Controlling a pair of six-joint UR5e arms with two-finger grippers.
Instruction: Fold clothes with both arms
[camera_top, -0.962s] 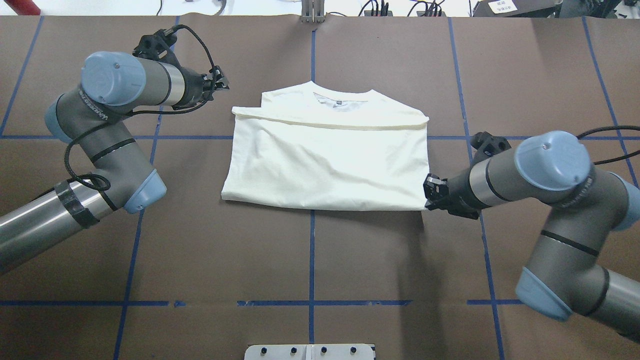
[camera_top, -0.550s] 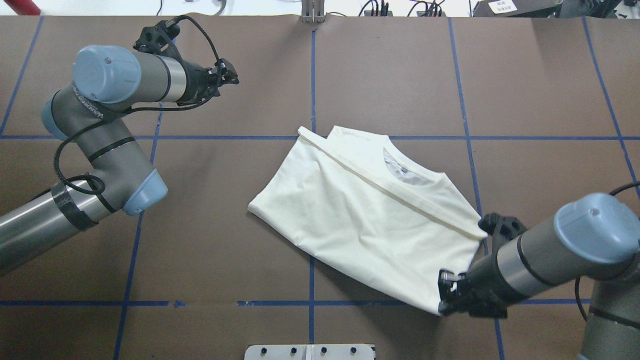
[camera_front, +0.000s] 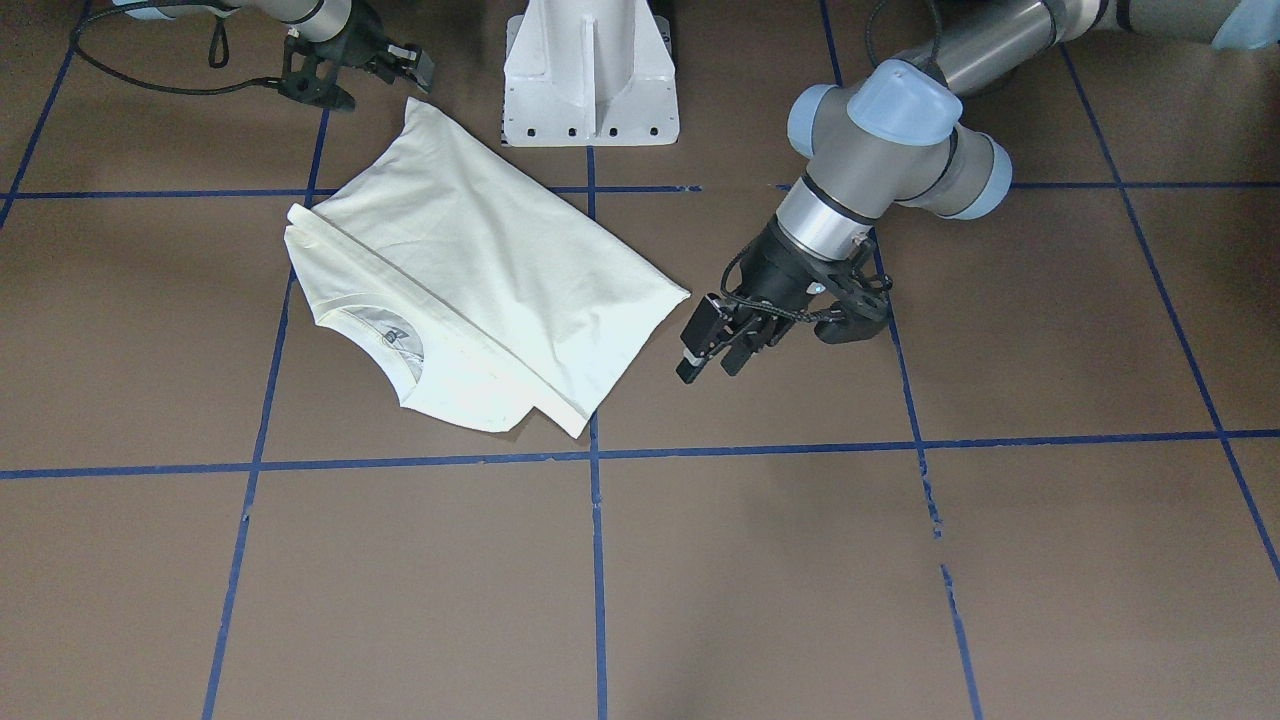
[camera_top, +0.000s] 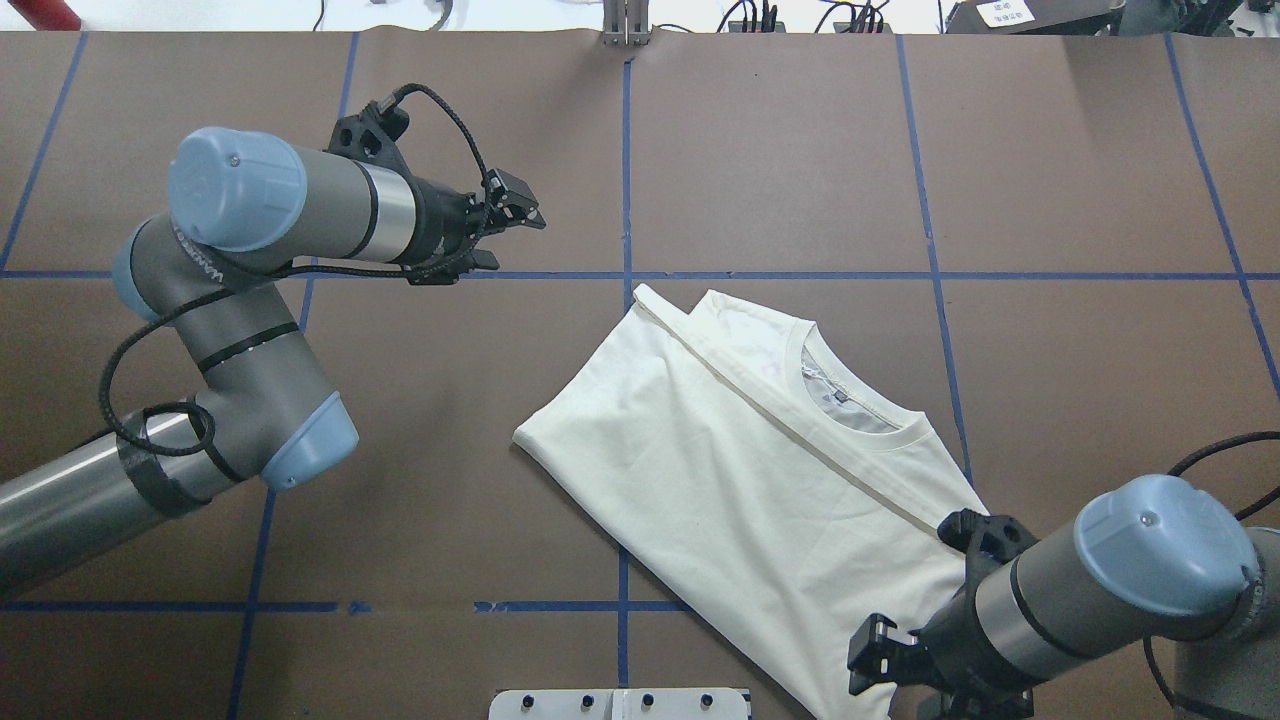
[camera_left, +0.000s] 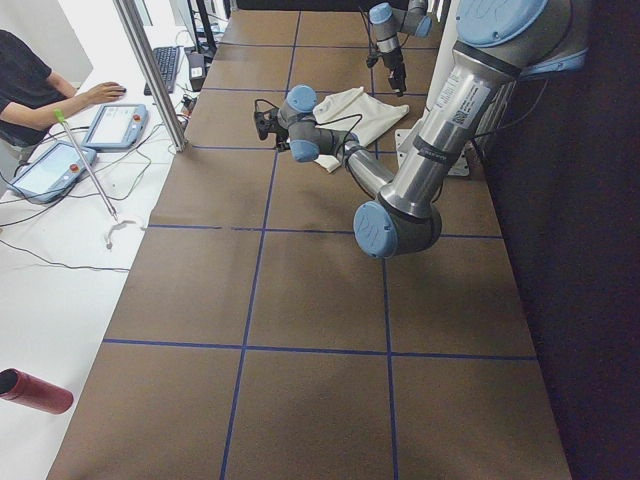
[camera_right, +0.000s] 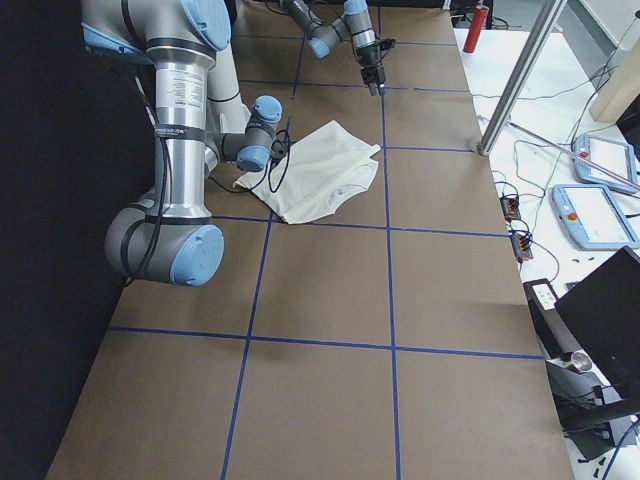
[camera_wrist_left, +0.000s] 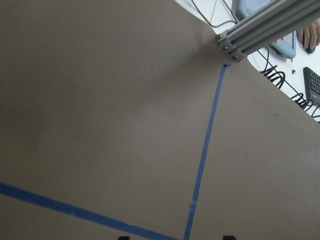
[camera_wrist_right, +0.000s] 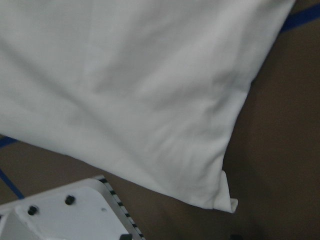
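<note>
Folded cream T-shirt (camera_top: 740, 500) lies flat and skewed on the brown table cover (camera_top: 1050, 200). It sits right of centre in my overhead view, neck opening up, one corner by the white pedestal base (camera_top: 620, 703). Right gripper (camera_top: 868, 660) is at that near corner, fingers apart; the wrist view shows the cloth unpinched. Left gripper (camera_front: 712, 352) hovers near the shirt's opposite corner, fingers spread, holding nothing.

Grey metal arms (camera_top: 255, 345), light blue joint caps (camera_top: 237, 187), black looping cables (camera_top: 438, 95), white pedestal (camera_front: 590, 70).
</note>
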